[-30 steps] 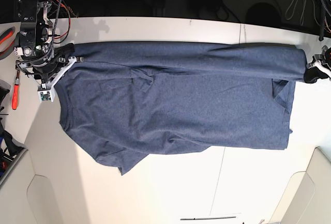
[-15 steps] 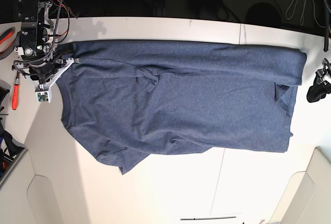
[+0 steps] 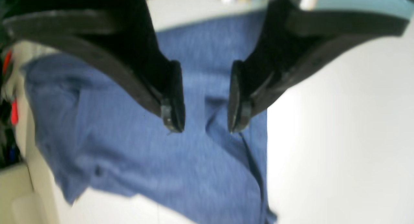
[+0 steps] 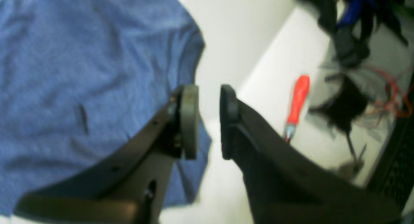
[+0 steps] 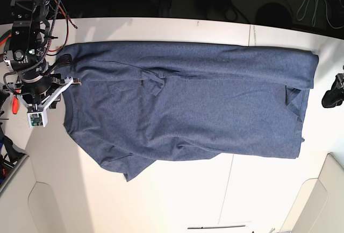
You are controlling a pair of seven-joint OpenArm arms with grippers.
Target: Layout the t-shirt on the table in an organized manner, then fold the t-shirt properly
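Your t-shirt (image 5: 188,104) lies spread across the middle of the bench (image 5: 161,200) in the base view, reaching from the left side of the frame almost to the right edge. It is a dark heathered blue. The strip along the top of the frame is folded over onto the rest, making a long band with a crease under it. A small pucker of cloth sits where that band meets the body, left of center. The lower left corner trails down to a point, and the right end shows a small turned-in flap. You can see no lettering on the side facing up.

In the left wrist view the shirt (image 3: 200,165) fills the center and lower part, with bare bench (image 3: 339,136) to the right. The left fingers (image 3: 203,115) stand apart with a clear gap and hold nothing; the cloth lies behind them. This view is blurred, so fine folds are hard to read. In the base view only a dark piece of that arm (image 5: 333,94) shows at the right edge, cut off by the frame.

In the right wrist view the shirt (image 4: 81,72) takes the left half, its edge running down the middle. The right fingers (image 4: 208,120) are slightly parted and empty, over the shirt's edge and the bench (image 4: 236,33). A red-handled tool (image 4: 297,101) lies to the right, and the cables beyond it are too blurred to make out. In the base view the right arm (image 5: 37,90) sits just beside the shirt's left end.
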